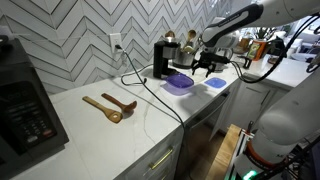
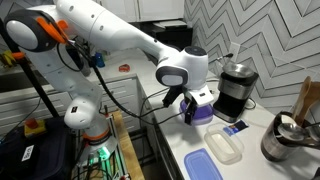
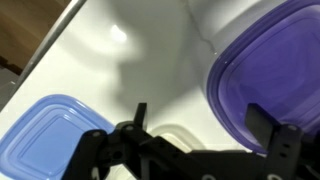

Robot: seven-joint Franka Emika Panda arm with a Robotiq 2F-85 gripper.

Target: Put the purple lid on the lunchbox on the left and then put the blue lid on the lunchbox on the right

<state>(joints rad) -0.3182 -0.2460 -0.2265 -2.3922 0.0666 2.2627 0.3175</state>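
Observation:
The purple lid [image 3: 265, 80] lies on a clear lunchbox on the white counter; it shows in both exterior views [image 1: 178, 83] [image 2: 204, 114]. The blue lid [image 3: 40, 135] lies flat nearby, also seen in both exterior views [image 1: 214, 83] [image 2: 205, 165]. A clear lunchbox [image 2: 225, 147] stands uncovered beside the blue lid; in the wrist view [image 3: 180, 133] it is partly hidden behind the fingers. My gripper [image 3: 200, 125] hangs open and empty above the counter, next to the purple lid's edge [image 1: 205, 68] [image 2: 190, 108].
A black coffee maker [image 1: 163, 57] [image 2: 235, 88] stands behind the lids with a cord across the counter. Two wooden spoons [image 1: 110, 105] lie mid-counter. A black appliance [image 1: 25, 100] is at the near end. A metal pot [image 2: 285, 140] stands near the lunchbox.

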